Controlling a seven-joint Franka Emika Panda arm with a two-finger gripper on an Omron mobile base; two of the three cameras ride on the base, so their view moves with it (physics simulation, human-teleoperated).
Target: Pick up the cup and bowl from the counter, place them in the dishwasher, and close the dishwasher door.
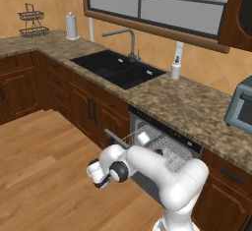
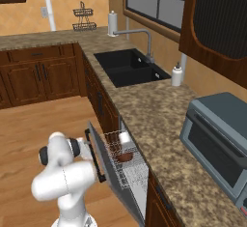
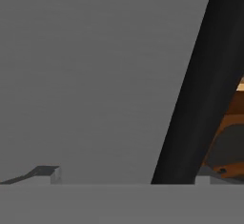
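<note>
With my hand pressed up close against the dishwasher door [image 3: 95, 75], I see its flat grey panel and the long black bar handle [image 3: 200, 89] slanting across the hand view; my fingertips [image 3: 47, 173] barely rise at the bottom edge, and I cannot tell how far apart they stand or whether they hold anything. My gripper [image 1: 100, 175] sits low, at the outer face of the half-raised door [image 2: 108, 168]. I judge the door stiff and fairly heavy on its hinge, smooth metal that would slide under a pad, so the bar handle or the top edge is the place to push. Behind it the cup [image 2: 125, 137] stands in the white wire rack [image 2: 126, 165] with the bowl [image 2: 125, 157] just nearer; both look light, hard, glossy and breakable, and want no jolt as the door swings. The counter [image 1: 187, 102] runs above the dishwasher [image 1: 165, 144]. No brand, label or writing is readable anywhere.
</note>
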